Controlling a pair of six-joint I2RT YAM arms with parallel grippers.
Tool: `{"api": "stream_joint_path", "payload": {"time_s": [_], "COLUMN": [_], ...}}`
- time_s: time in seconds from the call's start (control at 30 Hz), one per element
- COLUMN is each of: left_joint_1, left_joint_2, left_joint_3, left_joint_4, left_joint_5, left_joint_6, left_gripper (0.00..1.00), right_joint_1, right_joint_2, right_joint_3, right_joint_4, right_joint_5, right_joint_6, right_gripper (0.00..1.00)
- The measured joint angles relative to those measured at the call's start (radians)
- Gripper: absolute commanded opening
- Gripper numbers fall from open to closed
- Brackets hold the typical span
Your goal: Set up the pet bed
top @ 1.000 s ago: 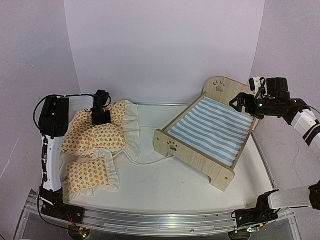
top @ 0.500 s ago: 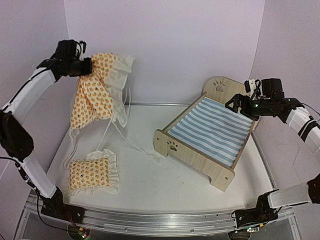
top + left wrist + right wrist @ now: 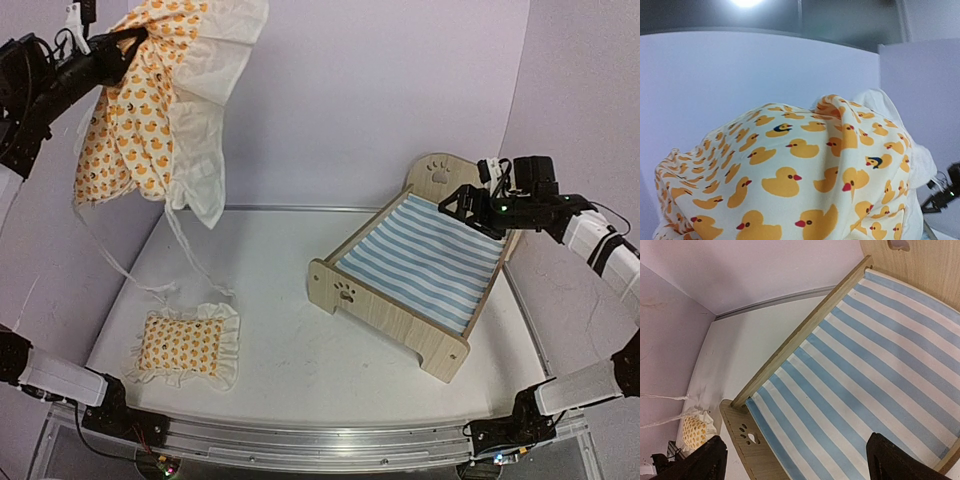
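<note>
The pet bed [image 3: 420,270] stands at the right of the table, a plywood frame with a blue-and-white striped mattress [image 3: 865,375] and a paw-print footboard [image 3: 747,440]. My left gripper [image 3: 118,45] is raised high at the top left, shut on the duck-patterned ruffled blanket [image 3: 140,110], which hangs clear of the table. The blanket covers about the lower half of the left wrist view [image 3: 790,175] and hides the fingers. My right gripper [image 3: 462,205] is open and empty, hovering over the mattress near the headboard [image 3: 438,172]. Its fingertips [image 3: 705,462] show wide apart.
The small matching ruffled pillow [image 3: 188,345] lies flat at the front left of the white table [image 3: 300,350]; it also shows in the right wrist view [image 3: 694,432]. Thin white strings [image 3: 190,265] dangle from the blanket to the table near the pillow.
My left arm has lifted the blanket from the table's left side up high, so it now hangs free. My right gripper has shifted slightly left over the bed.
</note>
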Motion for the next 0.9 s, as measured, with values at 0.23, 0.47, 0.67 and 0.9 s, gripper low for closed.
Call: {"api": "stream_joint_path", "payload": {"time_s": [0.23, 0.47, 0.67, 0.9], "left_joint_1": [-0.146, -0.355, -0.414, -0.414], "left_joint_2": [0.039, 0.04, -0.039, -0.08], "left_joint_3": [-0.363, -0.739, -0.813, -0.814], "left_joint_4": [0.04, -0.069, -0.053, 0.074], "left_joint_5": [0.296, 0.329, 0.333, 0.198], "left_joint_6": [0.109, 0.29, 0.348, 0.246], "left_gripper": [0.0, 0.0, 0.0, 0.0], "right_joint_1": [0.051, 0.083, 0.227, 0.362], "right_joint_2": [0.08, 0.112, 0.274, 0.407], "right_joint_3": [0.05, 0.212, 0.315, 0.255], "right_joint_4": [-0.018, -0.015, 0.069, 0.1], "right_joint_5": [-0.084, -0.205, -0.251, -0.186], "right_joint_6": [-0.051, -0.083, -0.014, 0.161], "right_gripper": [0.98, 0.98, 0.98, 0.98]}}
